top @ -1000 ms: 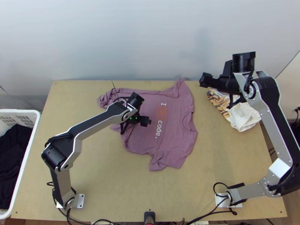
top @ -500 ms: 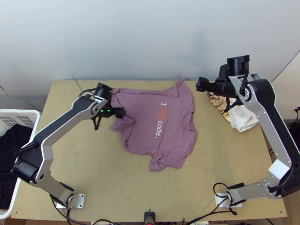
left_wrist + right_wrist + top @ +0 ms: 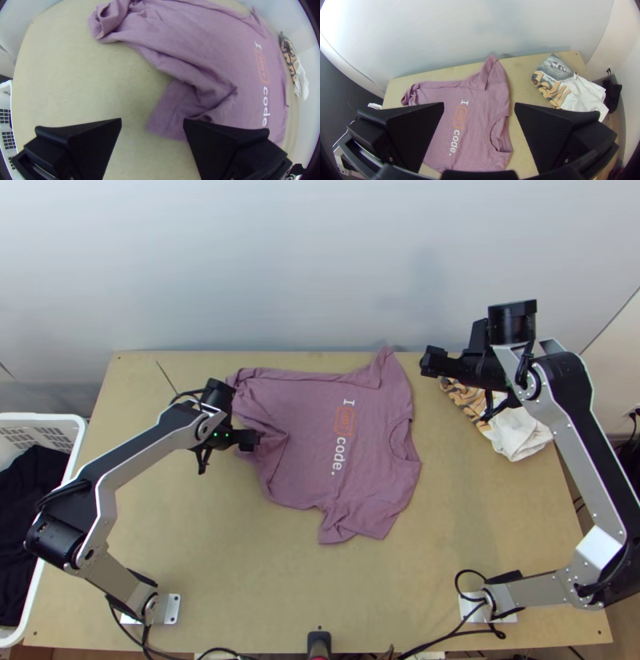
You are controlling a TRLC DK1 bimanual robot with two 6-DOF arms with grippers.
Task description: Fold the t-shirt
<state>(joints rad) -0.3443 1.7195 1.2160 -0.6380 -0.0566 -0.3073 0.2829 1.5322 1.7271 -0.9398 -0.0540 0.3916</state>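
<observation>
Your left gripper (image 3: pixel 152 120) stands with its fingers wide apart and nothing between them that you have gripped; it is at the hem end of the mauve short-sleeved cotton t-shirt (image 3: pixel 320 472). Just by one fingertip you have a rucked flap (image 3: pixel 173 110) of hem, doubled under the cloth. A little past it, toward the far table edge, the hem's other corner (image 3: pixel 108 20) is curled up on itself. Beyond the flap the body lies spread on the light wooden table (image 3: pixel 184 524), its white and orange lettering (image 3: pixel 344 420) facing up, and the neck opening (image 3: pixel 500 135) points to the right.

Past the collar, your right gripper (image 3: pixel 426 362) is raised near the far sleeve (image 3: pixel 388 364), fingers also wide and holding nothing. Behind it lies a bunched white garment with an orange and grey print (image 3: pixel 566 90). Out on the opposite side of your left gripper sits the white plastic basket (image 3: pixel 60 488).

You look to be flattening, with folding still ahead. Next, lower onto the flap, pinch its edge and draw it away from the collar; pinch too deep and you may drag the body askew.
</observation>
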